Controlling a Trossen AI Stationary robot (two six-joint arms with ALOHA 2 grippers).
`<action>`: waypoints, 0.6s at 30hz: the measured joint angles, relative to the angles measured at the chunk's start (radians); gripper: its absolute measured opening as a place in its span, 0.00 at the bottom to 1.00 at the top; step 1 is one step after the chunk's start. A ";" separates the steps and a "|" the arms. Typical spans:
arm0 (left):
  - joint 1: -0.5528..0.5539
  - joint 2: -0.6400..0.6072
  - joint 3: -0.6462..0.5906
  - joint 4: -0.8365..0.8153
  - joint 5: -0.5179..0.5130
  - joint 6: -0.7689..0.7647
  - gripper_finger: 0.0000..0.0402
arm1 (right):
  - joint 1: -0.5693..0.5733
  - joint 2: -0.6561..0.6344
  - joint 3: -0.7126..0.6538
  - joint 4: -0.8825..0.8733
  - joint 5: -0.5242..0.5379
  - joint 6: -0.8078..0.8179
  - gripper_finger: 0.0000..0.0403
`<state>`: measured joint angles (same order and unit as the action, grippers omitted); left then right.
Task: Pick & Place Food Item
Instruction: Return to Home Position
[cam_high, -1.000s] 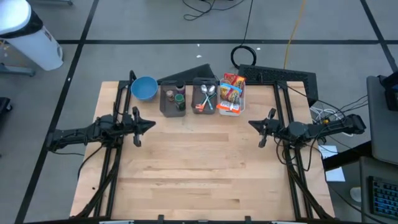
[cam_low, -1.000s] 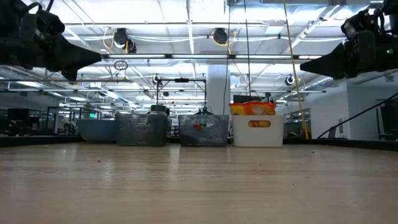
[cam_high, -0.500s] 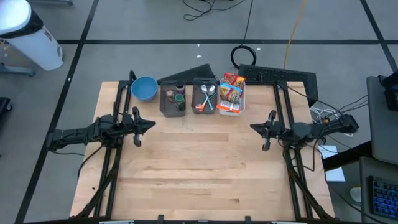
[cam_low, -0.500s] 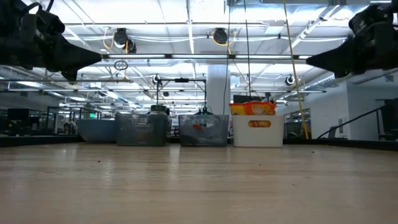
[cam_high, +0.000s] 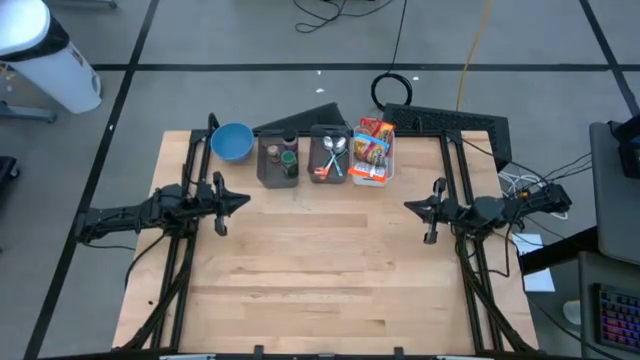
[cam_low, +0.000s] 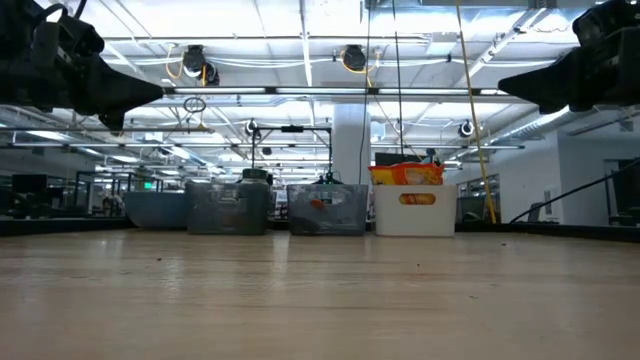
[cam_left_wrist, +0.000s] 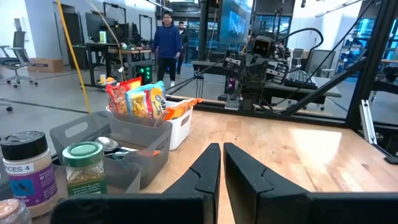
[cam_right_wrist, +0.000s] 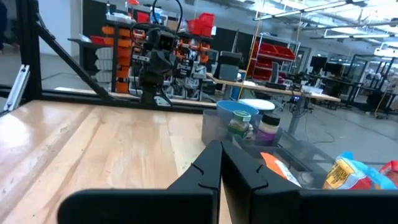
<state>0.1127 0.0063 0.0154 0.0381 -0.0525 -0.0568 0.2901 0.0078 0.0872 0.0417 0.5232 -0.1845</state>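
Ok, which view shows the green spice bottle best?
Left wrist view: the green spice bottle is close, lid and label visible. High view shows only its lid; right wrist, a far shape; low view, nothing clear.

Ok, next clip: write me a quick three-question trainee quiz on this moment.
1. True or false: the left gripper and right gripper both hover empty above the table.
2. What holds the noodle packs? A the blue bowl; B the white bin; C a gripper.
3. Fill in: the grey bin between the spice bottles and the white bin holds metal ___.
Key: 1 true; 2 B; 3 spoons.
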 joint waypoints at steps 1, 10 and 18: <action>0.000 0.000 0.000 0.001 0.000 0.000 0.08 | 0.000 0.001 0.000 0.000 0.000 -0.009 0.00; 0.000 0.000 0.000 0.013 0.000 0.000 0.08 | 0.000 0.001 0.000 0.011 0.000 -0.040 0.00; 0.000 0.000 0.000 0.017 0.000 0.000 0.08 | 0.000 0.001 0.002 0.014 0.000 -0.038 0.00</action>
<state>0.1131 0.0063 0.0154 0.0551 -0.0521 -0.0567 0.2897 0.0090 0.0887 0.0555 0.5232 -0.2226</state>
